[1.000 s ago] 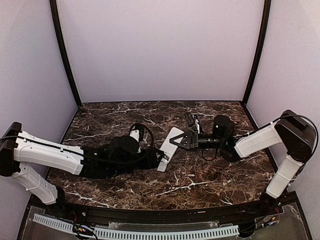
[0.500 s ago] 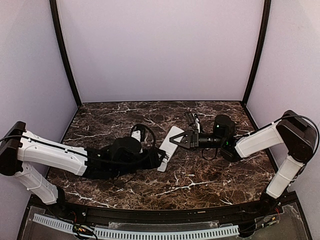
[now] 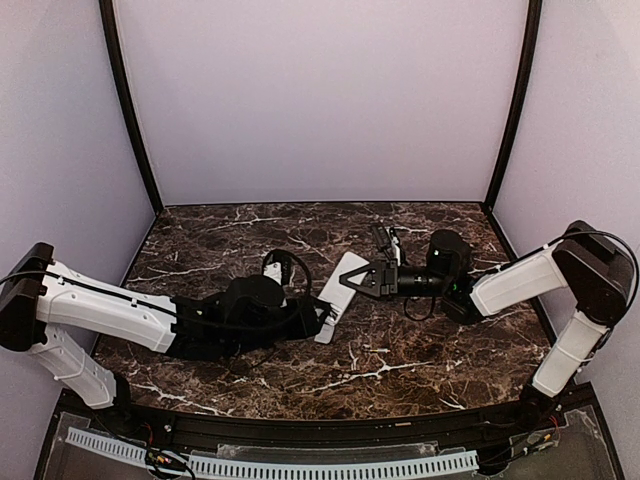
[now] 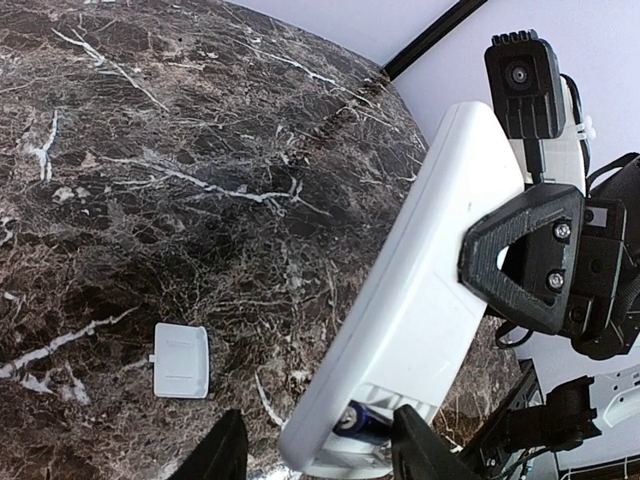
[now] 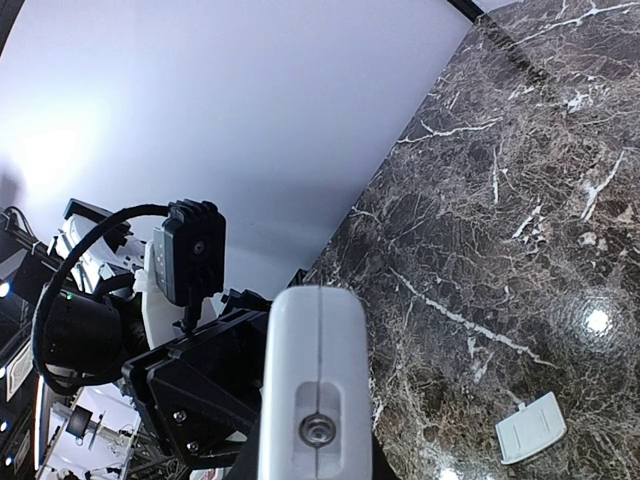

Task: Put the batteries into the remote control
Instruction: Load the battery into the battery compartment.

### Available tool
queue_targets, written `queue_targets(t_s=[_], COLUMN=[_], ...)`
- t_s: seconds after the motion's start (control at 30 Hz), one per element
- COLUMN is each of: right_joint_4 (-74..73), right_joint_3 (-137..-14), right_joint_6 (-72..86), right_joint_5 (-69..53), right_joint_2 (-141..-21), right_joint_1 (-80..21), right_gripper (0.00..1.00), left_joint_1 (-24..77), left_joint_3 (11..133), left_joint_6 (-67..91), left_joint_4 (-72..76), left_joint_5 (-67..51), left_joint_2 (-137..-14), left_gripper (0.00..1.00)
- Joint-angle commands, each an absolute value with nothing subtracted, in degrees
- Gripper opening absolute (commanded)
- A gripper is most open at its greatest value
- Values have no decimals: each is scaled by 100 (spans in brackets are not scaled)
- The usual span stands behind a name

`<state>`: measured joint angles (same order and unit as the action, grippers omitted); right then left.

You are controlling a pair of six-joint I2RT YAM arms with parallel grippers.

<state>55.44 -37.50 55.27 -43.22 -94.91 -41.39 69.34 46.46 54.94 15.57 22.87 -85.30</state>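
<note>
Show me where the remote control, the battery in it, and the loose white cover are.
remote control [image 4: 425, 290]: left wrist view, middle of its plain white back.
battery [image 4: 365, 425]: left wrist view, blue end in the open compartment.
white cover [image 4: 182, 360]: left wrist view, its flat centre.

A dark brown marble table [image 3: 420, 365] with white veins fills the lower half of the overhead view. Pale lilac walls [image 3: 320, 100] close it in at the back and on both sides, and black posts [image 3: 131, 110] run up the rear corners. A white toothed strip [image 3: 300, 467] lies along the bottom edge. In the left wrist view a small flat white cover [image 4: 180, 360] lies on the table at lower left. In the right wrist view the cover sits at lower right.
</note>
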Motion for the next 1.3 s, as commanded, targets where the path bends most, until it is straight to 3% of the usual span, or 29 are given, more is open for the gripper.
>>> queue_targets(t_s=[0.0, 0.5, 1.07, 1.27], right_joint_4=[6042, 6076, 6255, 6251], right_joint_3=[-3713, -3685, -3658, -3625], right_joint_6=[5593, 5566, 5533, 5531], right_joint_5=[-4346, -4279, -4240, -4210], right_joint_2=[-9282, -9249, -9119, -9130], right_joint_1=[-4213, -4223, -4227, -4223], right_gripper=[0, 0, 0, 0], left_joint_1=[6943, 6943, 6892, 6882], left_joint_3=[4609, 4829, 4561, 4436], left_joint_6=[5623, 6017, 6553, 6427], left_joint_4=[1275, 1054, 868, 1296], left_joint_5=[2316, 2224, 2283, 2151], left_joint_2=[-8525, -8801, -8699, -8688], left_gripper=[49, 52, 29, 36])
